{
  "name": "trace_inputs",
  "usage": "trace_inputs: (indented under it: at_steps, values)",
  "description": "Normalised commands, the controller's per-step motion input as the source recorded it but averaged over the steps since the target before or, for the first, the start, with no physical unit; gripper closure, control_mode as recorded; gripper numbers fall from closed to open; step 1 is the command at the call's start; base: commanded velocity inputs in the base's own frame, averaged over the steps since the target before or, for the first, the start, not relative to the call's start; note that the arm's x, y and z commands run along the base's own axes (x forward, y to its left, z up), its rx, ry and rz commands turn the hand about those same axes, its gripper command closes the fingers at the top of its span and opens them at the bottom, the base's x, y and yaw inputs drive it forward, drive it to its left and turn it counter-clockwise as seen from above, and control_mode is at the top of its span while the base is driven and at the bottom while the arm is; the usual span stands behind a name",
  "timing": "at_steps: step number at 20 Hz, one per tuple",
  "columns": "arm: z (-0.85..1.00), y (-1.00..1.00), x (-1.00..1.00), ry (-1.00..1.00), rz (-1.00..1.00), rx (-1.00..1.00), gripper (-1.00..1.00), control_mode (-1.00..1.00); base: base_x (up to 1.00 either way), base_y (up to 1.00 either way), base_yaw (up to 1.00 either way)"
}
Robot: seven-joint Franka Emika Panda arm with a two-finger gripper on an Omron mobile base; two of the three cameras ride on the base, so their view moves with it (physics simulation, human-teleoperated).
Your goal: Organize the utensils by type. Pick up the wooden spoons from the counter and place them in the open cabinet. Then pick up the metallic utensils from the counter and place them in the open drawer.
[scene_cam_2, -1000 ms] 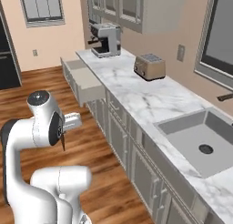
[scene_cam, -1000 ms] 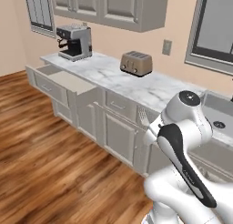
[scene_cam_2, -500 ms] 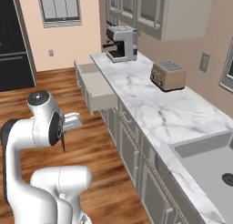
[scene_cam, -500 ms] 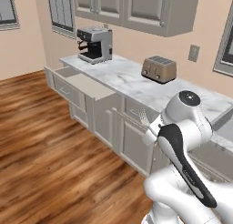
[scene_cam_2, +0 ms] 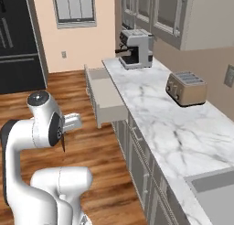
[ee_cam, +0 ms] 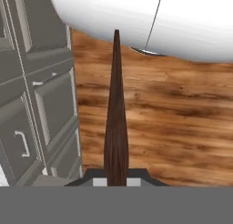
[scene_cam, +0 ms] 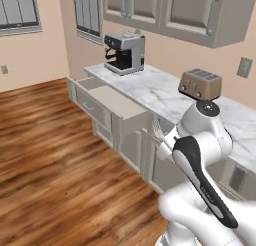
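Hand view: one slim dark utensil (ee_cam: 116, 118) clenched in the claw (ee_cam: 116, 180).
Claw fingers are shut on the utensil, which points away over the wooden floor (ee_cam: 173, 118), beside grey lower cabinet fronts (ee_cam: 41, 95) on the left. Right base view shows it as a thin dark sliver hanging under the hand, near the single open drawer (scene_cam_2: 107, 98) but apart from it. Both base views show one coffee machine (scene_cam: 125, 52) far along the counter (scene_cam: 155, 92) and one toaster (scene_cam: 200, 85) nearer. Right base view adds one sink (scene_cam_2: 215, 192) and a dark fridge (scene_cam_2: 18, 41); left base view adds silvery prongs (scene_cam: 156, 127) beside the forearm.
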Motion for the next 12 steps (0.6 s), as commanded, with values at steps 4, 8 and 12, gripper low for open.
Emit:
trace_inputs:
  at_steps: [4, 8, 12]
  values:
    - [0.00, 0.00, 0.00, 0.00, 0.00, 0.00, 1.00, 1.00, 0.67, -0.23, 0.19]
    - [0.00, 0.00, 0.00, 0.00, 0.00, 0.00, 1.00, 1.00, 0.67, -0.28, 0.19]
    - [0.00, 0.00, 0.00, 0.00, 0.00, 0.00, 1.00, 1.00, 0.60, -0.20, 0.19]
